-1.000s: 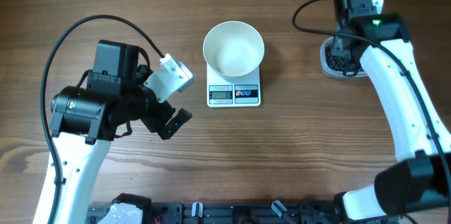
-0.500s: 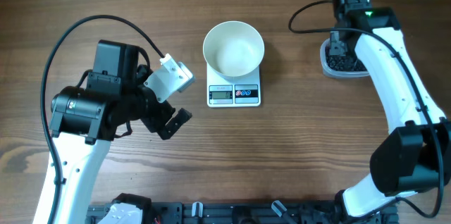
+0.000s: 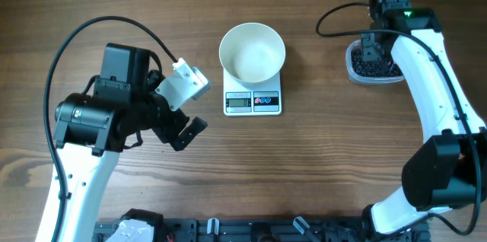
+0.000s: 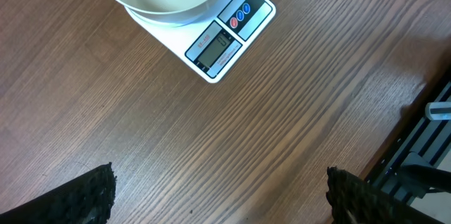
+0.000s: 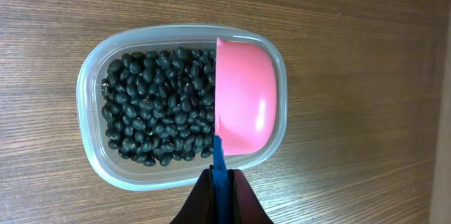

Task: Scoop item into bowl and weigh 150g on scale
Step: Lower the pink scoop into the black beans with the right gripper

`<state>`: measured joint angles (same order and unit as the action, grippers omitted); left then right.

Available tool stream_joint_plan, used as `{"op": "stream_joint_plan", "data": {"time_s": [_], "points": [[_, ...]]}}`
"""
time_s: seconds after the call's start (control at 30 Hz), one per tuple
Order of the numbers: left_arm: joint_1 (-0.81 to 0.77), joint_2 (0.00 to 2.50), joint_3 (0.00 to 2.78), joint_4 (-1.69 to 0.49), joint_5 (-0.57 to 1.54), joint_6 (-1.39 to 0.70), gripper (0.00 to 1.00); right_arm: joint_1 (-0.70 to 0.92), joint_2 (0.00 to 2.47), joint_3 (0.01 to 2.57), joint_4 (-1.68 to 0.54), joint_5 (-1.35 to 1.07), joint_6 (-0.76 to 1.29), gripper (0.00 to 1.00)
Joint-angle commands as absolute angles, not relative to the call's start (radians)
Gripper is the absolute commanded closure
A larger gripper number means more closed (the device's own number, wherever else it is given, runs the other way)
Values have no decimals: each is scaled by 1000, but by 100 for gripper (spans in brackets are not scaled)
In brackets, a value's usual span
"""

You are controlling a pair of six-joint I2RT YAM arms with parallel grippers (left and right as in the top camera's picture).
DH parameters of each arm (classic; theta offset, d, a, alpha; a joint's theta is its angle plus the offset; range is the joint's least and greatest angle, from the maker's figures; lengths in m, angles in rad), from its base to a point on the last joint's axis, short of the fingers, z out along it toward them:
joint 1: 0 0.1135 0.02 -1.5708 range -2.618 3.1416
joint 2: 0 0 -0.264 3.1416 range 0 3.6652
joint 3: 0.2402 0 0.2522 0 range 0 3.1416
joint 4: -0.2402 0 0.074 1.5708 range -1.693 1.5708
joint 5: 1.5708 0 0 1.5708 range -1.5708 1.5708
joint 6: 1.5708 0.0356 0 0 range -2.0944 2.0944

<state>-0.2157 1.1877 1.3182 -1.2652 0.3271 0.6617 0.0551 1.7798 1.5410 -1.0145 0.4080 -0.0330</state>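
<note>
The right gripper [image 5: 221,178] was clamped on the blue handle [image 5: 219,157] of the pink scoop [image 5: 244,97], its empty cup at one end of the clear tub [image 5: 88,104]. A good load would need the lip tipped down and pushed sideways through the beans [image 5: 155,108], which lay just beside the cup, ahead of the gripper. The left gripper [image 4: 222,196], jaws apart, hovered near the scale [image 3: 253,102], which carried the empty bowl [image 3: 252,52].

So the scale [image 3: 253,100] sits mid-table [image 3: 319,166], with the bowl [image 3: 252,52] on its back part and the readout edge in front. Well off to the scale's right, a bit further back, there's the tub [image 5: 83,90]. It has beans [image 5: 155,115] in it, and the scoop [image 5: 244,104] lies inside at one end, beside them.
</note>
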Motion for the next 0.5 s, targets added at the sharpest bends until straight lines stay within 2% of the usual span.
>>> {"op": "stream_joint_plan", "data": {"time_s": [0.0,0.47], "points": [[-209,1188,1330,-1265,328,681,0,47,1794,1545,-1010,425,-72,96],[-209,1188,1330,-1265,328,681,0,6,1845,1543,-1003,426,-79,95]]}}
